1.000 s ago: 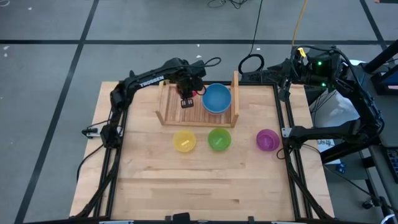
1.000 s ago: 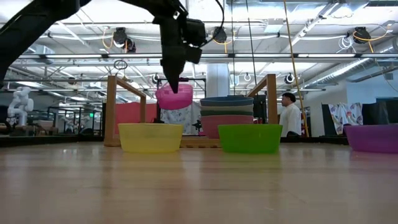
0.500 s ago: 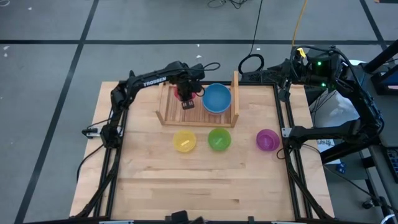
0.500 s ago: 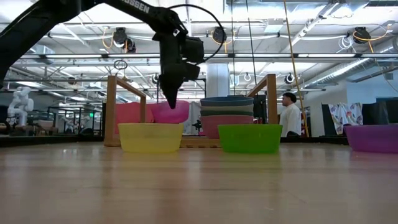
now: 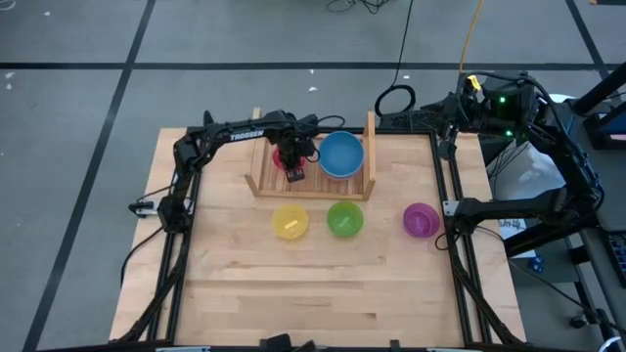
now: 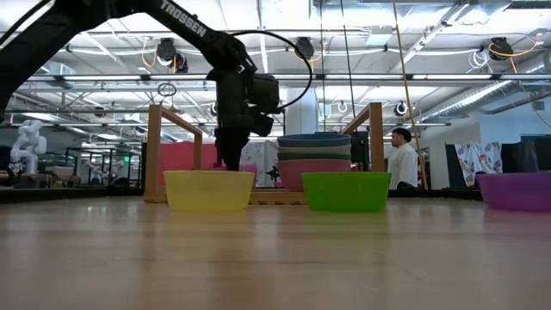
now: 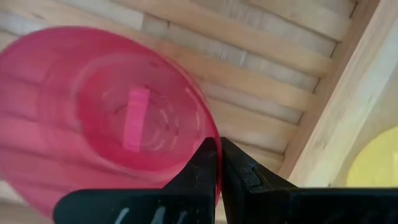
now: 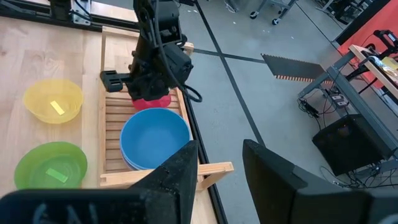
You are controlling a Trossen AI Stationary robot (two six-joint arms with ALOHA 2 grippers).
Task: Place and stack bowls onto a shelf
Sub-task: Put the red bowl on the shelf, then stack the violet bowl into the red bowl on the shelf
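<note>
High view: the left gripper sits low over the light-wood slatted shelf, fingers pinched on the rim of a small round translucent pink plastic bowl resting in the shelf's left half beside the stack topped by a blue bowl. Releasing well likely means parting the fingers only once the bowl sits flat, then lifting straight up, clear of the side board. The right gripper waits off the surface's far right corner, fingers apart.
</note>
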